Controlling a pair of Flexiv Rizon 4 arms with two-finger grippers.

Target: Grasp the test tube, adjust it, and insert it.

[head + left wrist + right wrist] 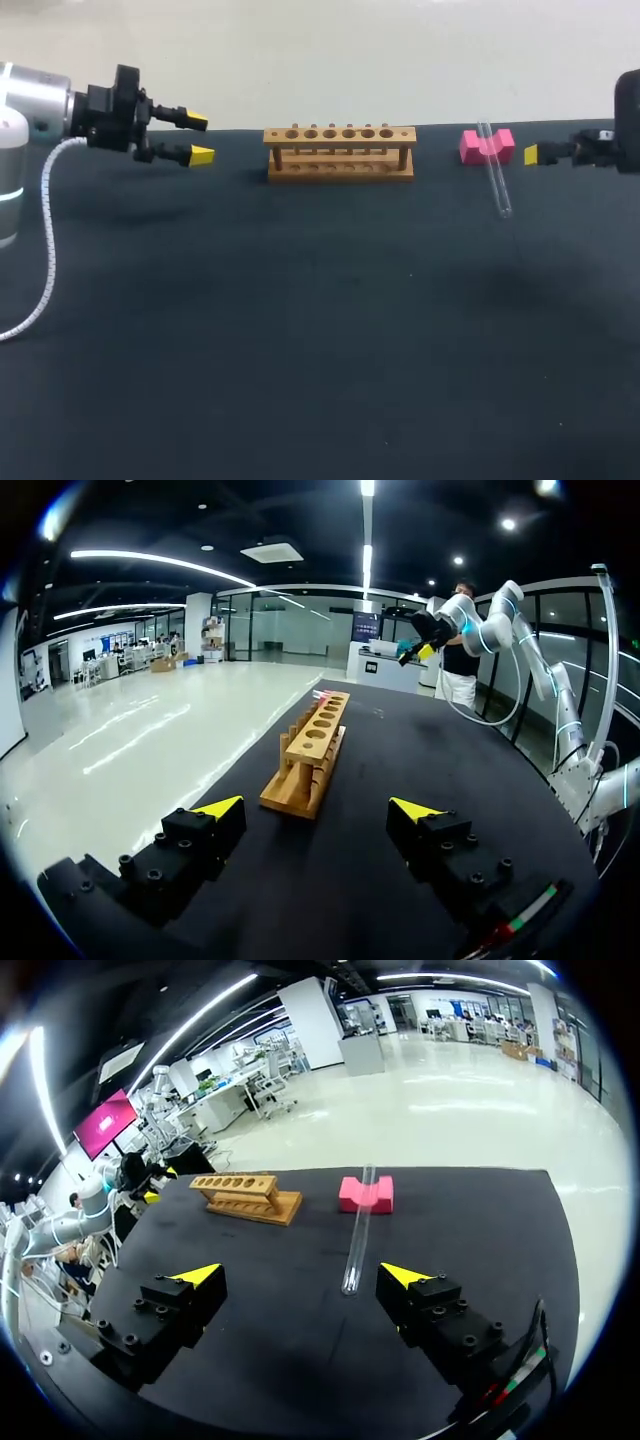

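Tube [496, 178] lay across the pink block [472, 148] near the rack [340, 153]; left claw [199, 138] and right claw [300, 1275] stood apart.

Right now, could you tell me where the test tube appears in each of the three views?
Head view: test tube right of the wooden rack, its far end on the pink block.
Left wrist view: too small to make out, beyond the rack.
Right wrist view: ahead of the right gripper, one end on the block.
Shared landmark: the rack.

Even overhead light, faint shadows on table [300, 360]
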